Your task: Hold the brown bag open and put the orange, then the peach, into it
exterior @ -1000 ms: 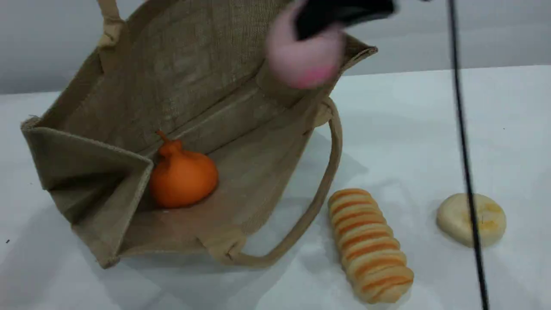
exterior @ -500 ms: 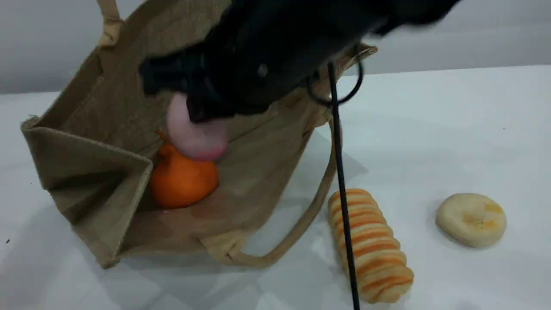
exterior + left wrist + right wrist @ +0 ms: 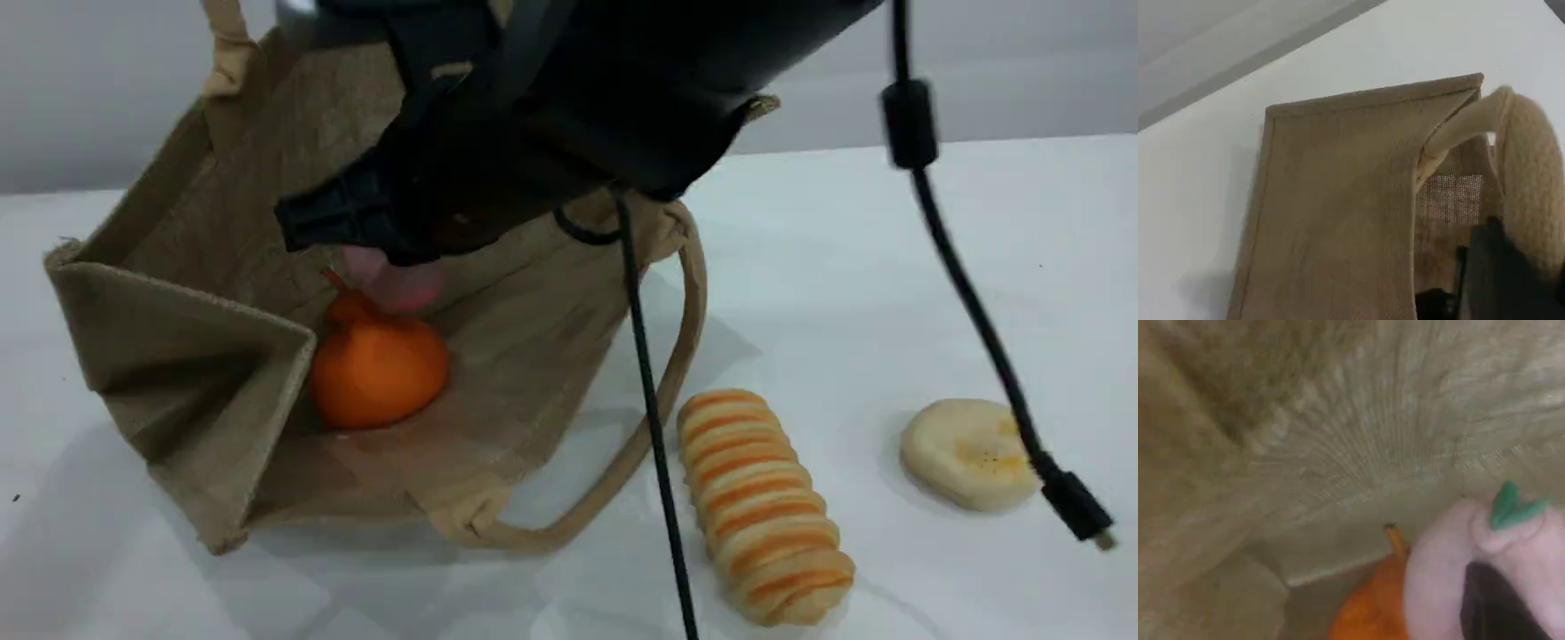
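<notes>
The brown bag (image 3: 533,356) lies on its side with its mouth wide open toward the camera. The orange (image 3: 378,369) rests inside on the lower wall. My right gripper (image 3: 391,253) reaches deep into the bag, shut on the pale pink peach (image 3: 400,283), which hangs just above the orange's stem and is mostly hidden by the arm. In the right wrist view a dark finger (image 3: 1498,607) presses on the peach (image 3: 1445,580) with the orange (image 3: 1371,613) beneath. My left gripper (image 3: 1498,280) is shut on the bag's upper beige handle (image 3: 1531,180), holding that side (image 3: 1338,200) up.
A striped orange-and-cream loaf (image 3: 765,507) lies right of the bag on the white table (image 3: 889,267), and a cream-yellow disc (image 3: 965,453) lies further right. Two black cables (image 3: 649,400) (image 3: 969,293) dangle from the right arm. The bag's lower handle (image 3: 689,302) loops onto the table.
The right arm carried the peach from above the bag's upper right rim down and left into the bag, to just over the orange. Bag and orange stayed put.
</notes>
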You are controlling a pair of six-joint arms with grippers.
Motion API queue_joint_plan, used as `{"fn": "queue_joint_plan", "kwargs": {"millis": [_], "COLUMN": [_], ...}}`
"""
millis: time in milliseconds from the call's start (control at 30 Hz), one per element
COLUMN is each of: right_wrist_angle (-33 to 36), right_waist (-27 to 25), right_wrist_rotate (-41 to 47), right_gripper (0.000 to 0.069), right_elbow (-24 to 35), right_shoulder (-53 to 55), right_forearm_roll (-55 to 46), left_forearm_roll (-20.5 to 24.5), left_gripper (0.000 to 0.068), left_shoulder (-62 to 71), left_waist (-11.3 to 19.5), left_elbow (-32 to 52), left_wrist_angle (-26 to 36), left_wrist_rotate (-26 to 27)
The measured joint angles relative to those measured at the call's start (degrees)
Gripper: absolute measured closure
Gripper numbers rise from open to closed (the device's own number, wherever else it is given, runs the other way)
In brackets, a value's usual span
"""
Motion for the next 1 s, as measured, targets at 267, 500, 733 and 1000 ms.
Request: {"fn": "queue_joint_plan", "kwargs": {"millis": [267,500,733,1000], "right_wrist_angle": [-0.91,0.49,8.57,29.74], "right_waist": [0.0,0.0,-1.41,-8.89], "right_wrist_rotate": [-0.04,-5.31,-9.13,-8.31], "right_gripper": [0.0458,0.0167,0.0118,0.0136], "right_elbow": [-0.62,-0.52,-0.45,-0.39], "right_shoulder": [1.15,-0.51,-6.76,-17.69], "right_forearm_roll": [0.22,0.39,0.39,-3.95], "left_forearm_roll": [-0.05,-0.05,0.05,0.09], "left_gripper": [0.0608,0.0608,0.0608,0.0608], "left_shoulder": [0.0,0.0,0.0,0.0], "left_waist": [0.0,0.0,0.0,0.0], "left_elbow": [0.0,0.0,0.0,0.08], "left_wrist_angle": [0.0,0.0,0.0,0.0], "left_wrist_rotate": [0.0,0.35,1.21,1.76]}}
